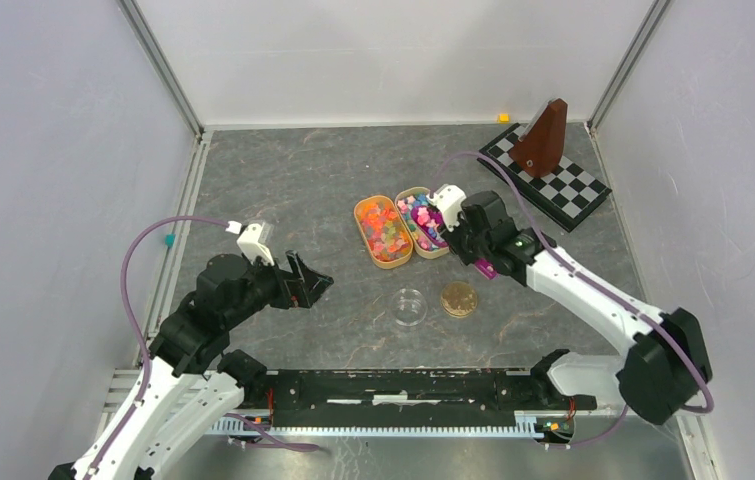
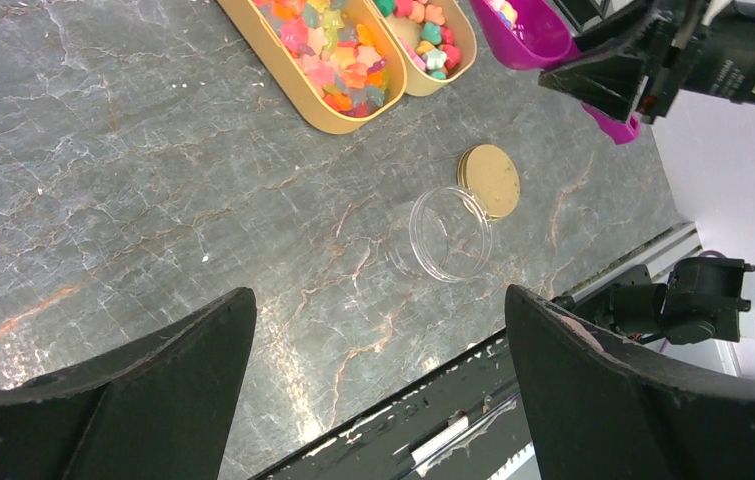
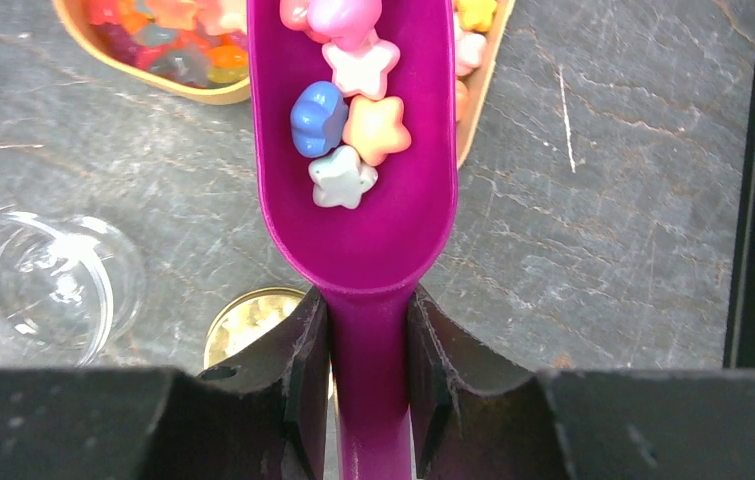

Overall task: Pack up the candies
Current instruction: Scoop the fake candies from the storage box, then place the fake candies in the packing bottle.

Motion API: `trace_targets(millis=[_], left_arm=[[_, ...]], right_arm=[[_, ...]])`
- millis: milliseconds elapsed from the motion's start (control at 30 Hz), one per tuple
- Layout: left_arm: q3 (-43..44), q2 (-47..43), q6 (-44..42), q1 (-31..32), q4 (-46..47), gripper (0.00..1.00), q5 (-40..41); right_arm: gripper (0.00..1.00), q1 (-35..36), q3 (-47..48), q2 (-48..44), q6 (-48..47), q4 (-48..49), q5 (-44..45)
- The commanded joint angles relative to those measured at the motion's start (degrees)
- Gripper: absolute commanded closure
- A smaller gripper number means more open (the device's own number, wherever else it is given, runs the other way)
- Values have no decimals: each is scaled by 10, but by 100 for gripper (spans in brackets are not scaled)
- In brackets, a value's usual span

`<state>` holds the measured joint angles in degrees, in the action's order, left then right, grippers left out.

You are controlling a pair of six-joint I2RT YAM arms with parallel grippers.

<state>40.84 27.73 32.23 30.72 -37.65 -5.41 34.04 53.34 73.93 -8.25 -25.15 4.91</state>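
Note:
Two tan oval trays [image 1: 401,262] in mid-table hold the candies [image 1: 383,230], small bright sweets. My right gripper [image 3: 368,330] is shut on the handle of the purple scoop [image 3: 358,215], which carries several candies [image 3: 348,135] above the right tray [image 3: 478,95]. The scoop also shows in the left wrist view [image 2: 533,40]. A clear empty jar [image 1: 410,307] and its gold lid [image 1: 459,299] lie in front of the trays. My left gripper [image 2: 378,370] is open and empty, held above the table left of the jar [image 2: 450,233].
A checkered board [image 1: 553,185] with a brown wedge-shaped block [image 1: 541,140] stands at the back right. A small orange piece [image 1: 503,117] lies by the back wall. The black rail [image 1: 403,392] runs along the near edge.

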Motion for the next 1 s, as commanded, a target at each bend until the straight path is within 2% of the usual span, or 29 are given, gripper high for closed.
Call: trace_targets(millis=[0, 200, 367, 700, 967], left_arm=[[10, 5, -30, 0, 4, 0, 5], [9, 11, -31, 0, 4, 0, 2], [11, 13, -31, 0, 4, 0, 0], [11, 10, -30, 1, 5, 0, -11], [2, 36, -14, 1, 51, 0, -123]], right_arm=[[100, 0, -40, -70, -15, 52, -73], [100, 5, -83, -154, -47, 59, -107], [100, 25, -86, -198, -68, 25, -124], [100, 150, -28, -222, -96, -110, -58], [100, 207, -15, -242, -97, -137, -101]])
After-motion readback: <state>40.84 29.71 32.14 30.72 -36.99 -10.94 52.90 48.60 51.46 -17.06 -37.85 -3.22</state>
